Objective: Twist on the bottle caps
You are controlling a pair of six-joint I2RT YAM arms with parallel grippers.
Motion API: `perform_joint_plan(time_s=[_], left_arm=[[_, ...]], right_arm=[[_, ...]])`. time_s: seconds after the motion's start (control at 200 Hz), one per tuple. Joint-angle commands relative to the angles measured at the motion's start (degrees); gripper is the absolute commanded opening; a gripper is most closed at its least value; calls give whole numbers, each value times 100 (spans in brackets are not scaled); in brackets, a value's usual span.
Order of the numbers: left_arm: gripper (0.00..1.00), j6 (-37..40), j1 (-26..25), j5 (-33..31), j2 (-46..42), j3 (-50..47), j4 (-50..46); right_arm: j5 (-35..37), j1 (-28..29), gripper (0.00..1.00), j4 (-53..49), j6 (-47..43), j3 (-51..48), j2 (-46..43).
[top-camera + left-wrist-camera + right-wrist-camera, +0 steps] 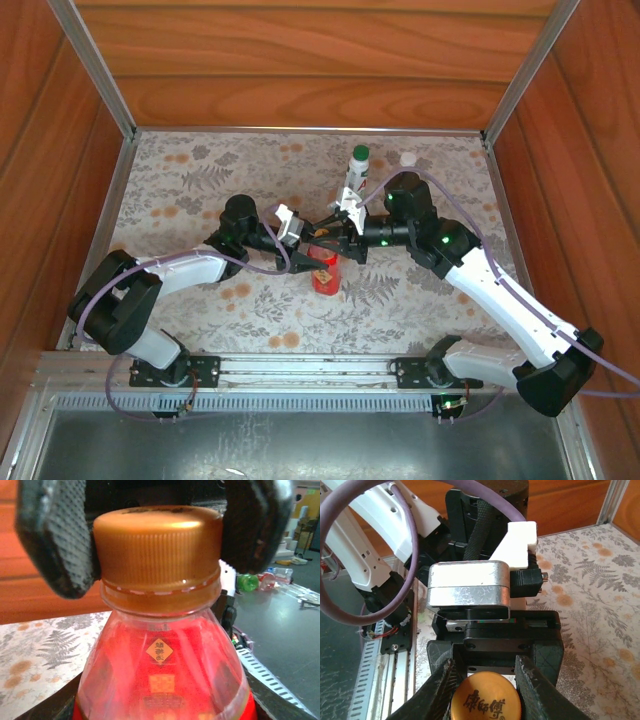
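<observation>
Your right pincer [486, 692] pinches the orange cap [157, 545] sitting on the red bottle [162, 672]. Your left pincer [162, 704] clamps that bottle's body, which is held up in the air above the middle of the bench [200, 190].

Bright, even light throughout; shadows on the tabletop [180, 190] are soft. In the left wrist view the orange cap [157, 545] glints, background blurred.

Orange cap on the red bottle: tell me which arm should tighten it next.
Right. The right pincer straddles the orange cap from above, fingers against its ribbed sides, so it could likely twist straight away. The left pincer grips the red bottle lower down, bracing it.
</observation>
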Motion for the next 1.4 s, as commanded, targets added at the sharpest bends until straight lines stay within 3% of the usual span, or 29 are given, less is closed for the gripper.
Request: perform_joint_plan(time_s=[0.0,0.125,0.325,0.445,0.54,0.67,0.73,0.859,0.959,1.219,1.394], left_arm=[[56,477,17,-1154,-69,-47,110],[56,565,-12,-2707,9,65,110],[56,740,-290,-4656,104,210,123],[55,1001,-580,-5487,205,280,119],[56,1056,-668,-5692,247,308,121],[55,1052,-657,-5633,234,244,110],[55,1057,-615,-5411,221,196,110],[56,767,-306,-3956,182,37,111],[55,778,-167,-2865,25,-125,111],[56,236,33,-532,-256,-247,99],[56,50,28,-61,-220,-133,85]], right_arm=[[1616,-26,8,495,458,-40,36],[3553,-7,6,920,859,-162,309],[5621,76,5,1159,1806,-130,899],[6514,81,4,621,2442,239,1427],[6604,60,4,561,2629,289,1580],[5792,42,9,1253,2218,-64,1271],[5017,13,27,1743,1780,-330,997],[3146,-36,53,2148,1119,-711,256],[1927,-107,63,1728,681,-760,-243],[405,-128,66,306,244,-331,-807],[-207,-122,64,-182,128,91,-524]])
